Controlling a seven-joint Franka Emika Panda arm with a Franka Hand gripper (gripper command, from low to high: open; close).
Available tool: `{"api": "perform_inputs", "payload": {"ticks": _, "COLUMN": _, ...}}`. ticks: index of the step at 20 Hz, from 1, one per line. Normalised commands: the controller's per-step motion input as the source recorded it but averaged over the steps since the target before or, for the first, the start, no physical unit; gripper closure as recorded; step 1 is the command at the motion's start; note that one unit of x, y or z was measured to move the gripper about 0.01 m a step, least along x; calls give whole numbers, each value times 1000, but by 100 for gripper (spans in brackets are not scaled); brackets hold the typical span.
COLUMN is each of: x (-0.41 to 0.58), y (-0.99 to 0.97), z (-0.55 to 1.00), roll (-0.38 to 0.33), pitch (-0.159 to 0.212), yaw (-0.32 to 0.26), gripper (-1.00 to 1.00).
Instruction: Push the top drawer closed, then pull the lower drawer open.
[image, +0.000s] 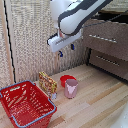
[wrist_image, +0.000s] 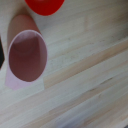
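Exterior view. Tool (image: 66, 50) hanging in the air beneath the white arm, fingers pointing down, a wide gap visible between the two dark tips, nothing held. To the exterior view's right, the top drawer (image: 107, 37) standing out a little from the cabinet face, dark gap above it, slim silver bar handle across the front. Below it, the lower drawer (image: 110, 62), seemingly set further back, handle likewise visible. Tool well apart from both fronts, off to their left in this view and roughly level with the upper one. On the wooden floor below: a pink cup (image: 71, 88) standing beside a red bowl (image: 65, 79), a snack packet (image: 48, 82) standing nearby, a red basket (image: 27, 104) at the near left.

Wrist view. Looking straight down on the pink cup (wrist_image: 26, 55), mouth open toward the camera, with the rim of the red bowl (wrist_image: 45, 5) just beyond it; pale planks everywhere else. No fingers in shot, no drawer either.

Judged from this: first step barely begun, approach to the top drawer. Next move calls for travel toward the exterior view's right until meeting the upper front, then a flat push inward, square to the face. Only afterwards a drop to the lower handle, fingers either side of the bar, and a straight pull outward.
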Motion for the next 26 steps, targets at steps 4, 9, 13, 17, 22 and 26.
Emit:
{"api": "perform_inputs", "payload": {"ticks": 4, "x": -94, "y": 0, "z": 0, "roll": -375, "pitch": 9, "yaw": 129, "gripper": -100}}
{"api": "perform_inputs", "payload": {"ticks": 9, "x": -68, "y": 0, "z": 0, "roll": -375, "pitch": 14, "yaw": 124, "gripper": -100}}
{"api": "perform_inputs", "payload": {"ticks": 13, "x": -4, "y": 0, "z": 0, "roll": -375, "pitch": 0, "yaw": 119, "gripper": -100}}
{"api": "perform_inputs", "payload": {"ticks": 17, "x": 0, "y": 0, "z": 0, "roll": -375, "pitch": 0, "yaw": 107, "gripper": -100}}
{"api": "perform_inputs", "payload": {"ticks": 22, "x": 0, "y": 0, "z": 21, "roll": -375, "pitch": 0, "yaw": 106, "gripper": -100}}
{"api": "perform_inputs", "payload": {"ticks": 26, "x": 0, "y": 54, "z": 214, "roll": -354, "pitch": 2, "yaw": 101, "gripper": -100}}
